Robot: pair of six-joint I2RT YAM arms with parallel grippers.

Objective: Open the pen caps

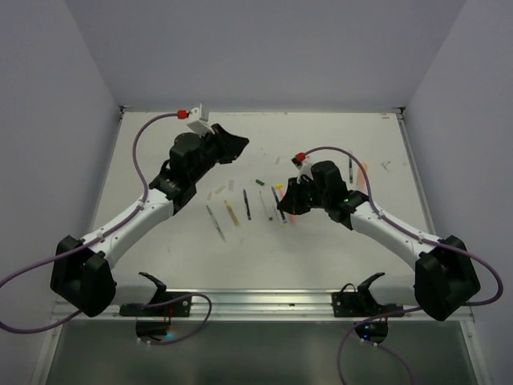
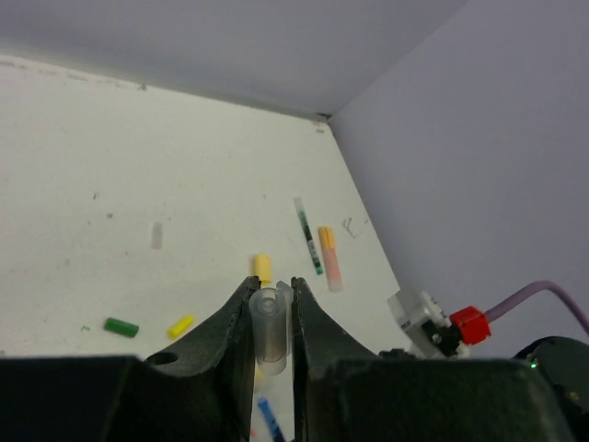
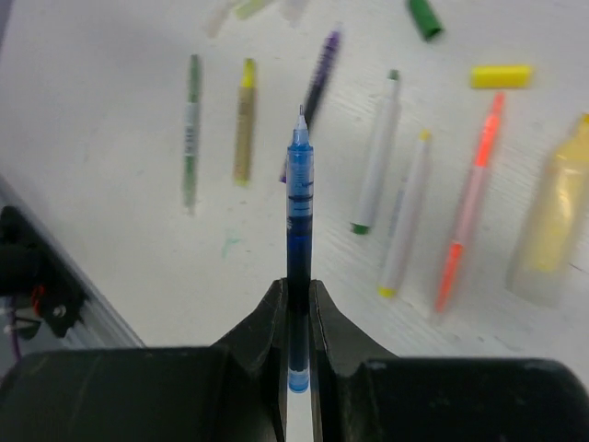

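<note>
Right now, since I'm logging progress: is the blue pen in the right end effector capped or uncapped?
Uncapped: the blue pen shows a bare tip, and the left end effector grips a clear cap.

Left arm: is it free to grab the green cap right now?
Probably not yet. The left end effector is shut on a clear cap and must drop it first; the green cap itself lies uncovered.

A white table [image 1: 264,265] stands enclosed by pale lilac-grey walls [image 1: 264,48]. An aluminium rail [image 1: 256,299] runs along its near edge. A faint green smudge [image 3: 228,245] marks the tabletop.
</note>
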